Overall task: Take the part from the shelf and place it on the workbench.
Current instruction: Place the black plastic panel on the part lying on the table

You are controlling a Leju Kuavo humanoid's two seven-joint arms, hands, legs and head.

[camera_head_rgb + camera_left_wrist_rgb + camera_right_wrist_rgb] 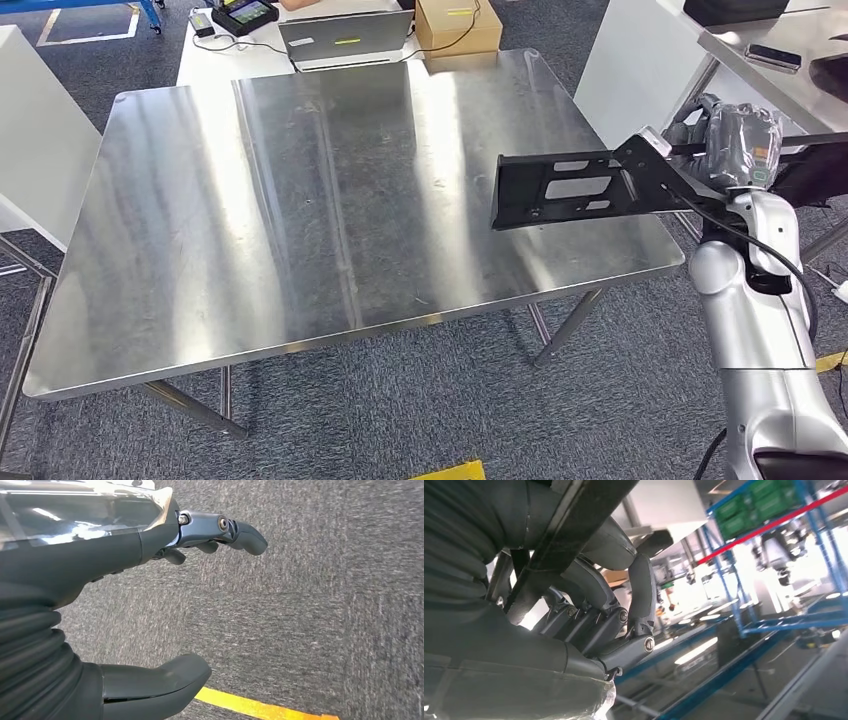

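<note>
Holding the black part tight, the right hand has its fingers curled round the middle — one end sticks out over the right edge of the bench, not touching it. Putting it down is left. The left hand hangs open over carpet.
</note>
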